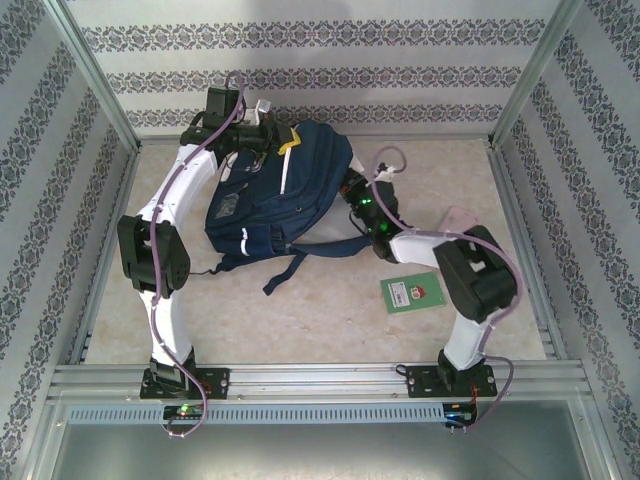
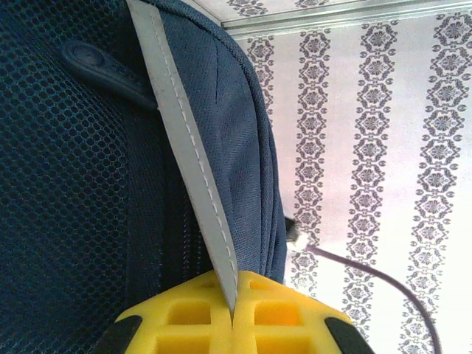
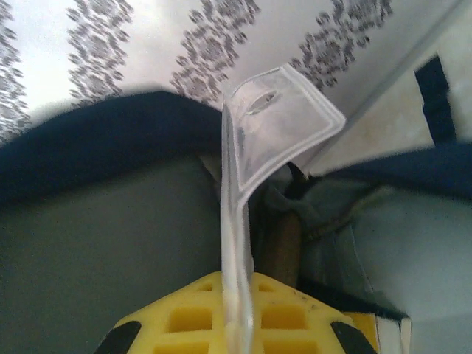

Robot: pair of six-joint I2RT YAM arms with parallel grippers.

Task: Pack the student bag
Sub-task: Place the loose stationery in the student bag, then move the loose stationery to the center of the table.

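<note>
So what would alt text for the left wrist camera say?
The left gripper is shut on a grey strap of the navy student bag. A patterned wall stands to the right.

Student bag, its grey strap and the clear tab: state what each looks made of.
Student bag: woven navy fabric, matt, probably synthetic; fine weave shows, with an open mesh panel. Grey strap: flat tape, smooth, with a stitched line along it. Clear tab: likely flexible plastic, glossy; it curves and the background shows through.
</note>
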